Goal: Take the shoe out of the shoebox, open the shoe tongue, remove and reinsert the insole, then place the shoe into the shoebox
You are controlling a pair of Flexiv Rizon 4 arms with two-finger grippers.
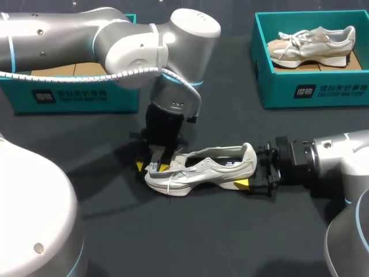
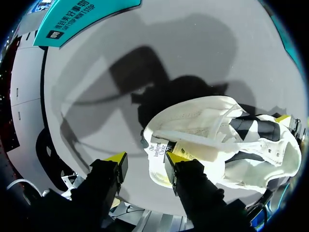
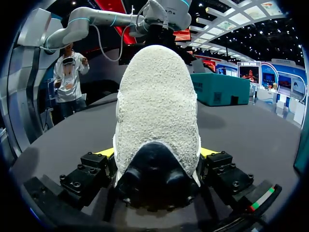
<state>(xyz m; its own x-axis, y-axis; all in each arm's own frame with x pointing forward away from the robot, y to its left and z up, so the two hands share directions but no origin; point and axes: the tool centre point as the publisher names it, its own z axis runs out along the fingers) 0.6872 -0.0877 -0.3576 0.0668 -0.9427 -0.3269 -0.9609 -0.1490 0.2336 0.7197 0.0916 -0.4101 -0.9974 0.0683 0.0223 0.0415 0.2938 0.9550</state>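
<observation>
Head view: right claw [image 1: 252,168] is pinching the white shoe [image 1: 202,171] by its heel [image 3: 157,111] on the counter [image 1: 173,236], while left claw [image 2: 146,159] is hovering spread, one finger seemingly touching the tongue [image 2: 158,149].

shoe [image 1: 202,170] on table [image 1: 190,242] centre, left shoebox [image 1: 75,97] behind, second shoe [image 1: 311,46] in right shoebox [image 1: 314,89]

A robotics test station: two robot arms [image 1: 69,34] at a dark table [image 1: 173,242] with teal shoeboxes [image 1: 314,92].

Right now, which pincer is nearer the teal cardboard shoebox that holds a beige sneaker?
Right. The right pincer, gripping the white sneaker's heel, is in front of that teal shoebox; the left pincer, at its toe, is farther.
</observation>
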